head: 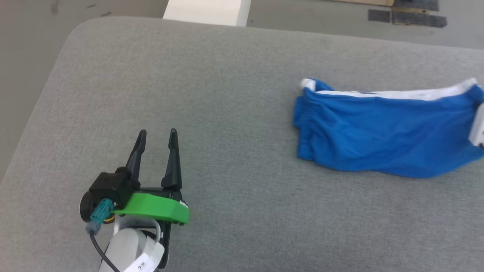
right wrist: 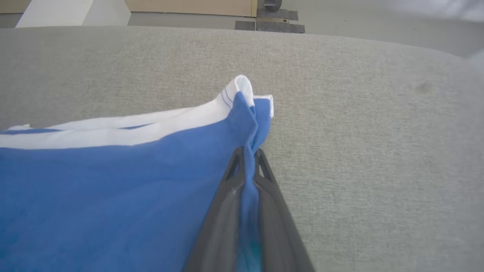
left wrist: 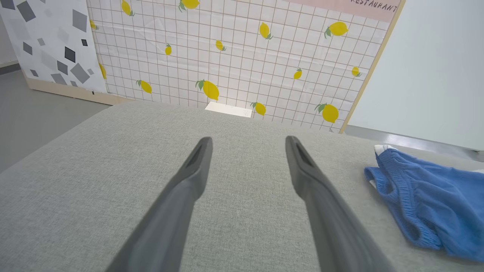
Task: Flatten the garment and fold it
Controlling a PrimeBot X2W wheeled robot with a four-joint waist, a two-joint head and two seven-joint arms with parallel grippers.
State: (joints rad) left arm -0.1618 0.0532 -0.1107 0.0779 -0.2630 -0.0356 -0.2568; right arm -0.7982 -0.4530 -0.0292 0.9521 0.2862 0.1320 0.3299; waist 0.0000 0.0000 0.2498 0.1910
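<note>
Garment (head: 378,132): folded into a strip at right of grey woven cushion (head: 227,94). Already flattened, fold made, so little left. Soft blue knit, white trim band, gathered ribbed edge, doubled over. Right gripper (right wrist: 247,154): clenched on corner beside trim. Left gripper (head: 157,132): spread wide, holding nothing, well apart.

The royal-blue garment (head: 378,132) (white band along its far edge) lies folded, doubled over, right of centre.
</note>
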